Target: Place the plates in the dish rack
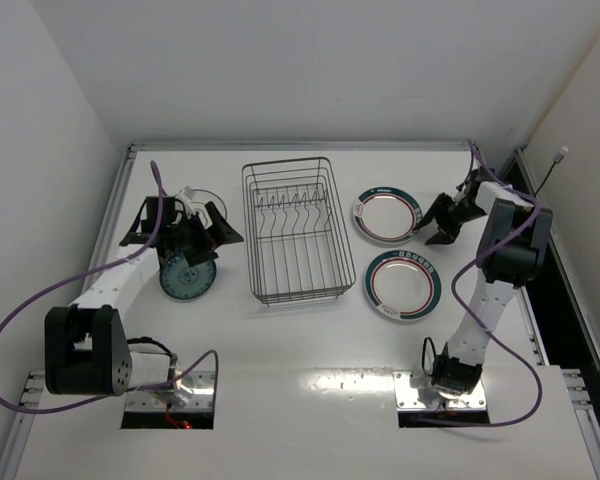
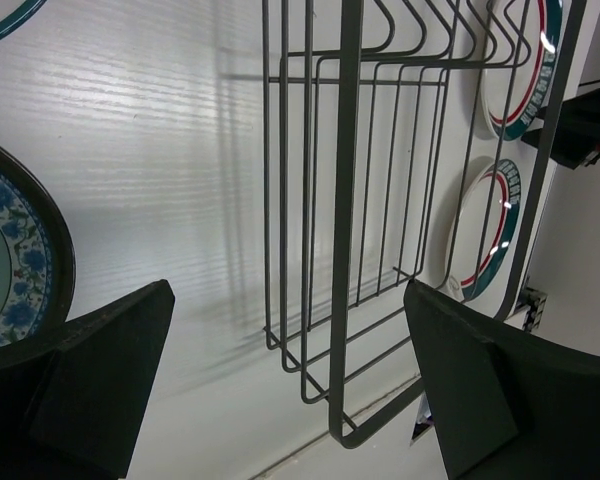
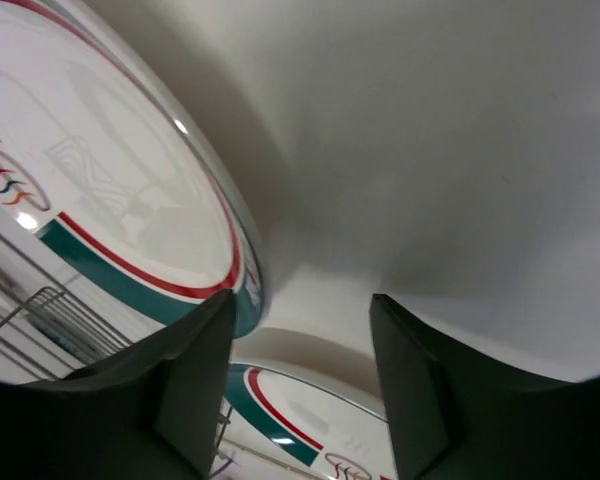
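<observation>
Jaws stand wide apart on the left gripper (image 1: pixel 183 233), beside the small round patterned teal plate (image 1: pixel 188 278). Right gripper (image 1: pixel 440 222), likewise parted and clamping nothing, sits at the rim of the far white green-and-red-banded plate (image 1: pixel 385 215).

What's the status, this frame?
Left gripper open, by teal plate. Right gripper open at rim of far banded plate, no grip yet. Dish rack empty. Nothing in the way.
</observation>
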